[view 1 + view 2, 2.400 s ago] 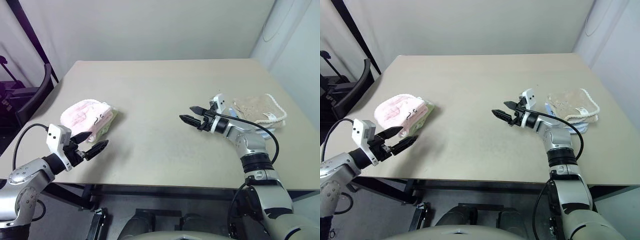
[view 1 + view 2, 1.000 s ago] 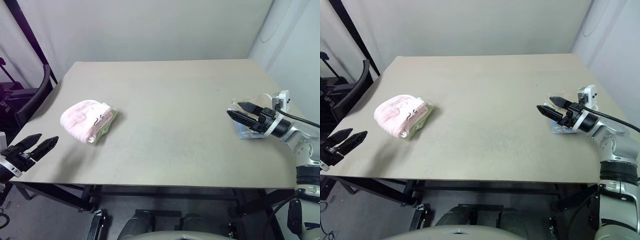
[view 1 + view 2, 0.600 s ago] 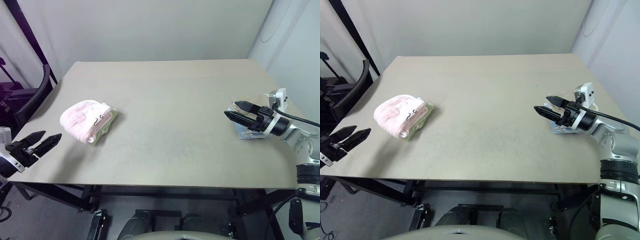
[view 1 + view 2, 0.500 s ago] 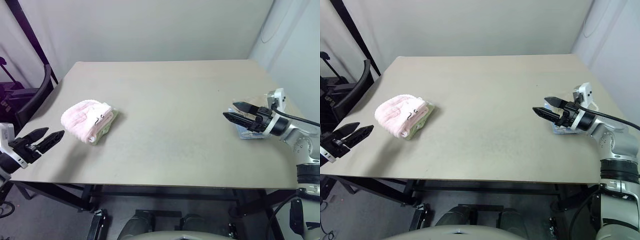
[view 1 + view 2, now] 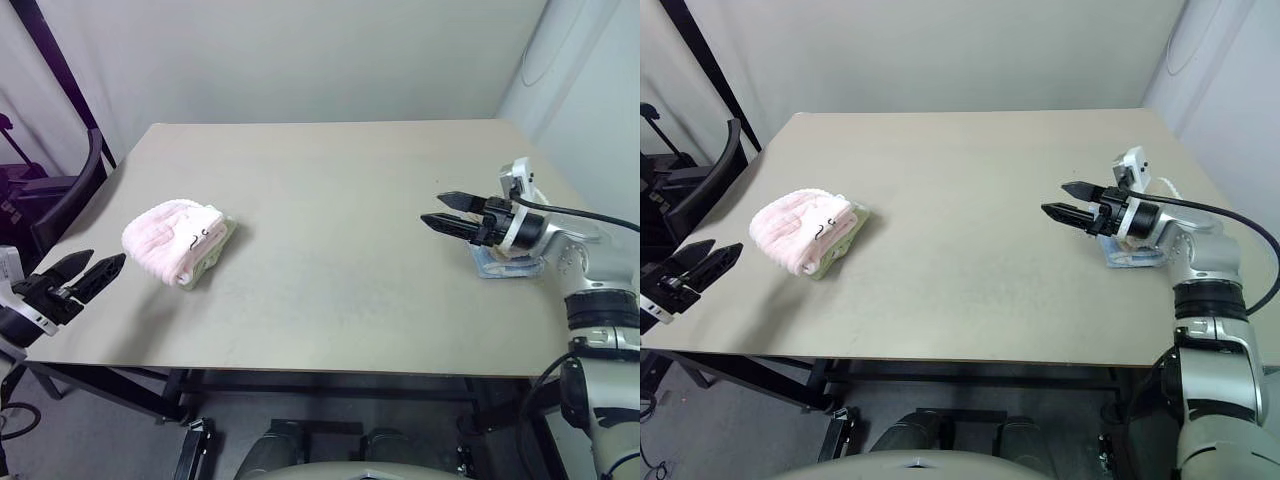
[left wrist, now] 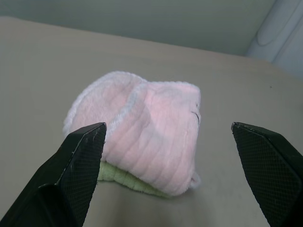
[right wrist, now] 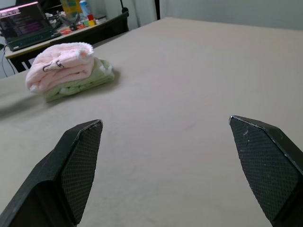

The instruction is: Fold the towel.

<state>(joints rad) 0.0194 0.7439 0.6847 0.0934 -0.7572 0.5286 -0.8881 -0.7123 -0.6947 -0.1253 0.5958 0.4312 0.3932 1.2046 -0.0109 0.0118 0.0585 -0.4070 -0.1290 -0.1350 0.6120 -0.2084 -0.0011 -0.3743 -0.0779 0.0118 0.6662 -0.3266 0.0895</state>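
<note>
towel (image 5: 172, 239) folded atop green cloth (image 5: 213, 254)

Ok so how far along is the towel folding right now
Looks done: the pink towel lies folded in a bundle on the light green towel. In hand: nothing; left gripper and right gripper are both open and apart from it. Little seems left.

pink towel (image 5: 170, 238), folded, atop green cloth (image 5: 214, 255)

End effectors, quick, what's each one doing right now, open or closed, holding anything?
Left end effector: open, holding nothing, short of the towel.
Right end effector: open, holding nothing, above the table.
</note>
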